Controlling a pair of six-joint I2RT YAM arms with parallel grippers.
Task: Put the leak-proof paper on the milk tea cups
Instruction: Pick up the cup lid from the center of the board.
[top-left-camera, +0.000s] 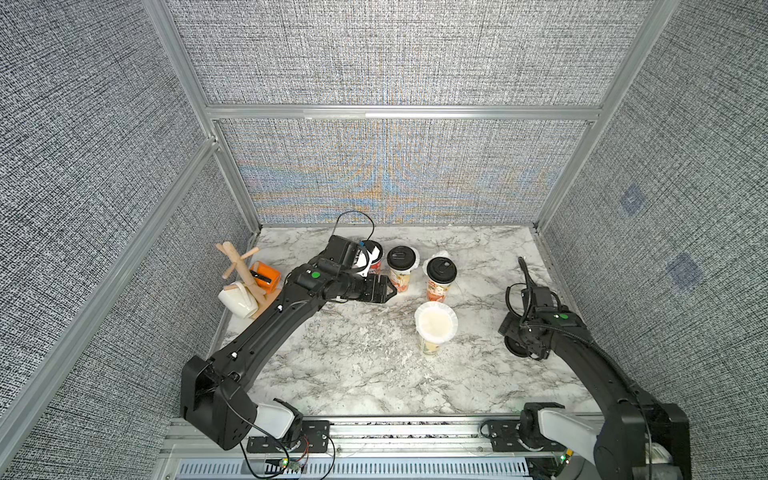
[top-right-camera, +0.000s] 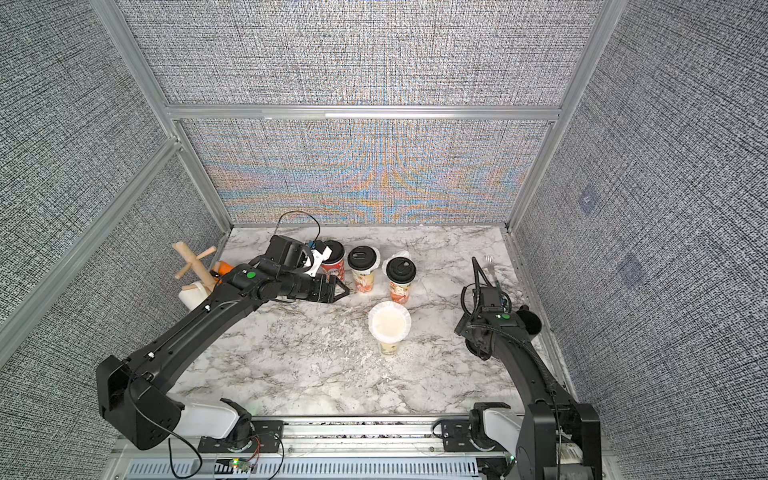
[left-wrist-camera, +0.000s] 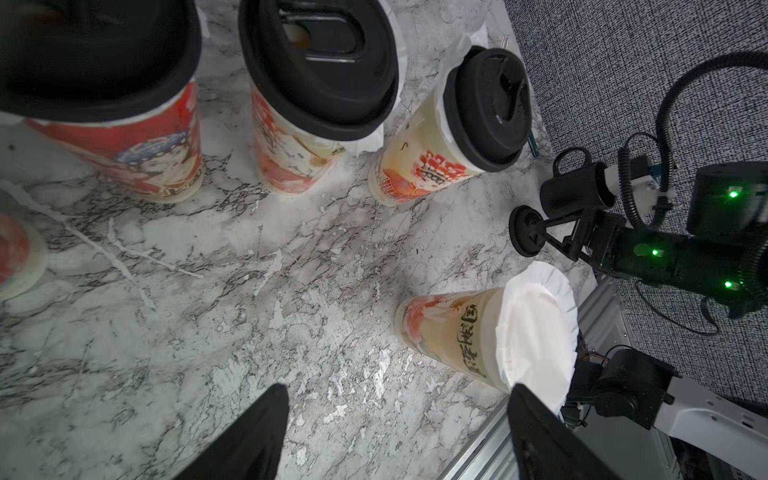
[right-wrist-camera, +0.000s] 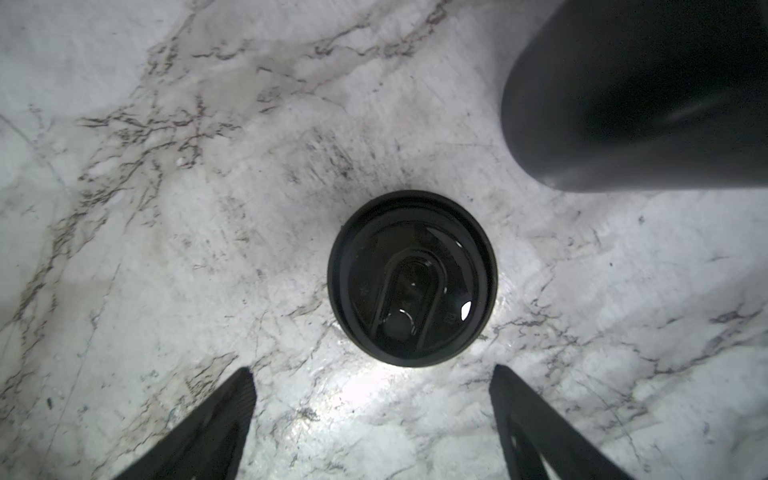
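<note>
Jaws wide on both arms, nothing held. Low in frame, the nearest cup (top-left-camera: 430, 351) wears its leak-proof paper (top-left-camera: 436, 323). Right of it, the right gripper (right-wrist-camera: 372, 370) hovers over a loose black lid (right-wrist-camera: 411, 278). Higher up, the left gripper (top-left-camera: 390, 291) faces three lidded cups (top-left-camera: 401, 278), paper peeking beneath. A fifth cup (left-wrist-camera: 16, 253) barely shows; papered or not, can't tell. Mug rack (top-left-camera: 244, 269), far left, blocks nothing.

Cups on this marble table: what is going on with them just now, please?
A two-armed robot is putting leak-proof paper on milk tea cups. The front cup has a paper disc over its mouth and no lid. Behind it stand three lidded cups, paper edges showing under at least two black lids. The left pincer is open and empty beside them. The right pincer is open above a loose black lid lying on the table.
</note>
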